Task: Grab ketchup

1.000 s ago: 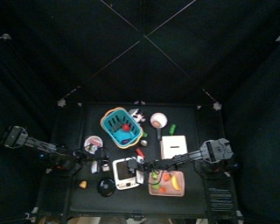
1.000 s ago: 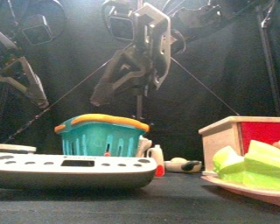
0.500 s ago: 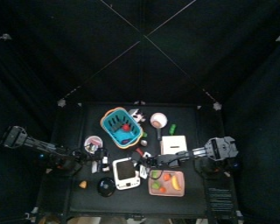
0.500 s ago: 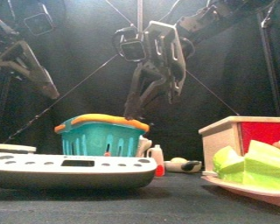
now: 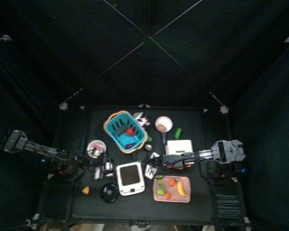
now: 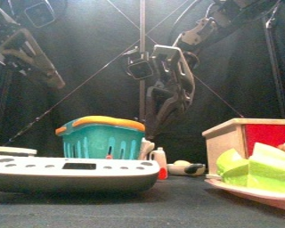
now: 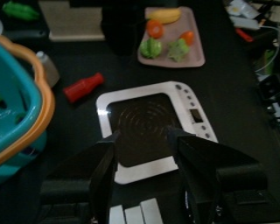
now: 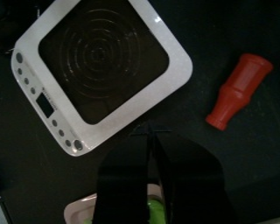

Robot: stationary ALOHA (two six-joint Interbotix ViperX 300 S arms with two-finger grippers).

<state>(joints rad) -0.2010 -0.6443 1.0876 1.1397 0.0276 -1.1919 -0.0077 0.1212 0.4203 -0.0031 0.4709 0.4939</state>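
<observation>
Nearest to me, at the table front, lie the white cooktop (image 6: 74, 172) and the pink food tray (image 6: 258, 189); the ketchup (image 8: 237, 89), a small red bottle, lies flat on the table between cooktop and teal basket (image 6: 102, 138), nothing holding it.

My right gripper (image 8: 154, 144) hangs above cooktop's edge, near the bottle, jaws nearly clenched on nothing. Left gripper (image 7: 149, 153) is spread wide over the cooktop, so approx. all is left: open right, descend, grasp, lift.

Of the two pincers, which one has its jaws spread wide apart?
The left pincer: its jaws stand wide apart above the white kitchen cooktop. The right pincer has its jaws nearly together, beside the red ketchup bottle.
</observation>
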